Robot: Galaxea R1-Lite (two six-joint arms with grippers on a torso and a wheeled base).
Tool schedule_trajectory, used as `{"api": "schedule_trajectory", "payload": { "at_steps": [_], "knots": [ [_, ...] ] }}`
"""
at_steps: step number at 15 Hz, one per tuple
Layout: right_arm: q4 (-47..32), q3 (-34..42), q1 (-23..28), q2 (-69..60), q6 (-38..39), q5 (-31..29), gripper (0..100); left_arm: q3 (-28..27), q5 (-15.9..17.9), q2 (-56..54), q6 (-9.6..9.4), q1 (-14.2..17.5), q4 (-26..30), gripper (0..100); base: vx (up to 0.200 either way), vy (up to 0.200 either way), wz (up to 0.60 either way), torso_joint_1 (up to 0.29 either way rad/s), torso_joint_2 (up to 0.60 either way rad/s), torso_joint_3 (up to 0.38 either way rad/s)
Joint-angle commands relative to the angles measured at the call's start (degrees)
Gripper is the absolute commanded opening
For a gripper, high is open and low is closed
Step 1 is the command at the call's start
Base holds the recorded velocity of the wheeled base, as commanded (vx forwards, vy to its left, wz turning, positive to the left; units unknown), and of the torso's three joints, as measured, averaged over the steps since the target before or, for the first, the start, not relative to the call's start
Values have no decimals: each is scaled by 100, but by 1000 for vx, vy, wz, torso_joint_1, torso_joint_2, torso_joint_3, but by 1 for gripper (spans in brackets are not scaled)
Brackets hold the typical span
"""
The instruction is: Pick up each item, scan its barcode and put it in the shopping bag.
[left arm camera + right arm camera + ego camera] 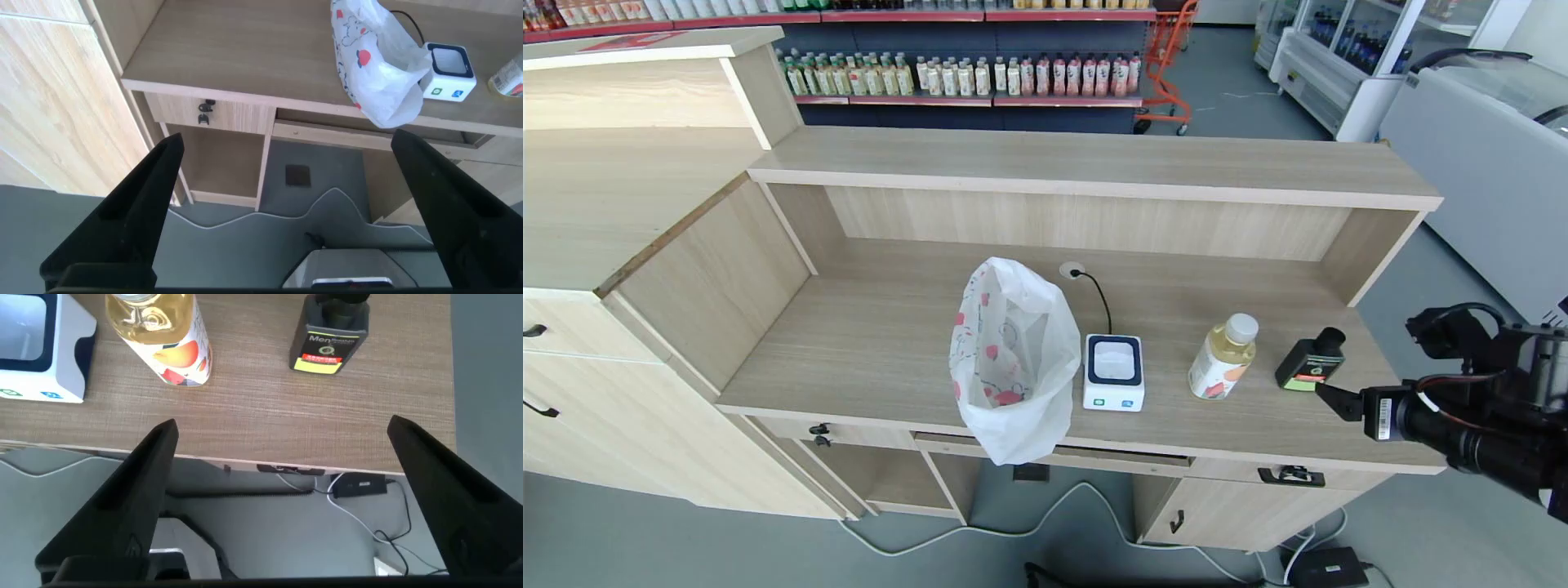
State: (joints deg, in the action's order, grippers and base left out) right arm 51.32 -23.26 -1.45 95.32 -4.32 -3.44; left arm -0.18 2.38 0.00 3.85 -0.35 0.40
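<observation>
The left tool [286,140] is low down, in front of the near edge of the light wooden tabletop [874,343], at its left part. Its two black fingers [131,212] are spread far apart and there is nothing between them. The grey floor [229,245] lies under it.

Near the middle of the tabletop stands a white plastic shopping bag with red pictures [1013,359]. Its mouth is open at the top, and its bottom hangs a little over the near edge.

Just to the right of the bag, touching it or almost touching it, is a small white scanner box with a dark blue top [1112,371]. A thin black cable [1098,294] runs from the box to a round hole farther back in the tabletop.

To the right of the box, with a gap between them, stands a clear plastic bottle of yellow drink with a white cap [1223,359]. Near it on the right stands a small black bottle with a green and red label [1311,361], close to the right end of the tabletop. The two bottles do not touch.

The right tool [282,429] is just in front of the near edge, close to the two bottles. Its black fingers [114,523] are wide apart too, and it holds nothing.
</observation>
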Motion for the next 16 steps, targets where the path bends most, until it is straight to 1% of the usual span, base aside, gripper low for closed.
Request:
{"api": "schedule_trajectory", "payload": {
  "at_steps": [1, 2, 4, 8, 10, 12, 16],
  "knots": [
    [616, 85, -83, 866, -8, -8, 100, 1, 0, 0, 1, 0, 4, 100, 0, 0, 0, 0, 0, 0],
    [783, 102, -136, 980, 1, -8, 100, 1, 0, 0, 1, 0, 4, 100, 0, 0, 0, 0, 0, 0],
    [1591, 129, -356, 1560, 10, -8, 100, 1, 0, 0, 1, 0, -5, 100, 0, 0, 0, 0, 0, 0],
    [2523, 85, -620, 2210, 27, -8, 100, 1, 0, 0, 1, 0, 4, 100, 0, 0, 0, 0, 0, 0],
    [2611, 67, -628, 2351, 36, -175, 100, 1, 0, 0, 1, 0, 4, 100, 0, 0, 0, 0, 0, 0],
    [2725, 6, -628, 2474, 71, -201, 100, 1, 0, 0, 1, 0, -5, 100, 0, 0, 0, 0, 0, 0],
    [2989, -530, -716, 2755, 168, -219, 100, 1, 0, 0, 1, 0, -5, 100, 0, 0, 0, 0, 0, 0]
  ]
}}
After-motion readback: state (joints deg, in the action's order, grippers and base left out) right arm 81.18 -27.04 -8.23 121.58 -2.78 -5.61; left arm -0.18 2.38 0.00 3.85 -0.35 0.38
